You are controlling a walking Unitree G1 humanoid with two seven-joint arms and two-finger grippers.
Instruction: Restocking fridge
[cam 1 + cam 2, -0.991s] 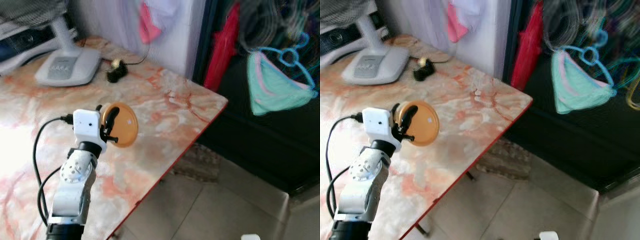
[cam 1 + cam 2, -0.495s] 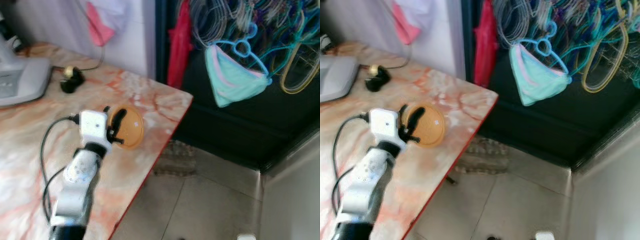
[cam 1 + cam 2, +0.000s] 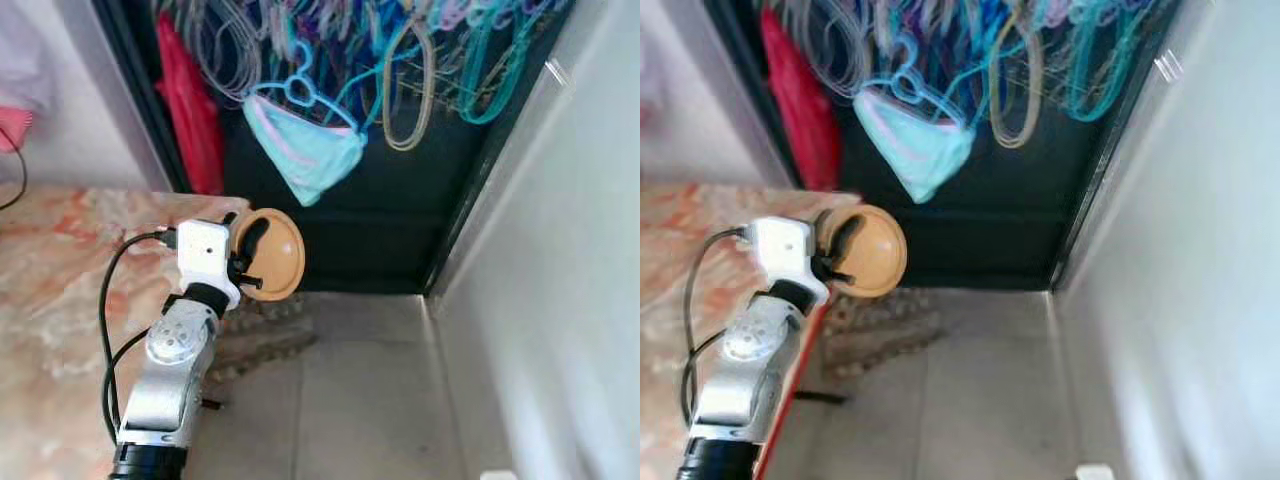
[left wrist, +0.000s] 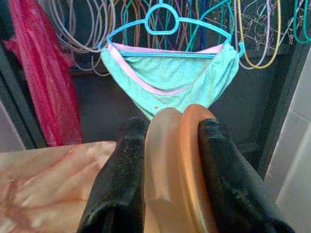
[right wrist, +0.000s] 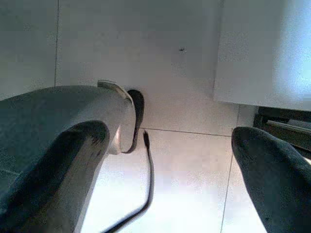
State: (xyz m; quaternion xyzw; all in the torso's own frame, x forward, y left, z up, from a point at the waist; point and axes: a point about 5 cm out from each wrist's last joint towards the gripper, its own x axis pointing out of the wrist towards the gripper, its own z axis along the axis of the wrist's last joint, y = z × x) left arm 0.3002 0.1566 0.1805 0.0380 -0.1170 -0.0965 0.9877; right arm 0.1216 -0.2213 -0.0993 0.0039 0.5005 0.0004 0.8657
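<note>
The left claw (image 3: 243, 262) is gripping an orange lid (image 3: 272, 255) on edge, fingers clamped across its rim, just past the tabletop (image 3: 60, 270) corner. Its rim is pointing toward the turquoise garment (image 3: 305, 150) hanging beyond. The right claw (image 5: 170, 160) is hanging with fingers apart.

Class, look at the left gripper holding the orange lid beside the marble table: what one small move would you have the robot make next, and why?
Probably keep the left gripper shut on the orange lid and go on turning to look for the fridge. The lid is clamped on edge between both fingers, held past the marble table corner, and ahead hang only hangers in a dark doorway, with no fridge to restock.
</note>
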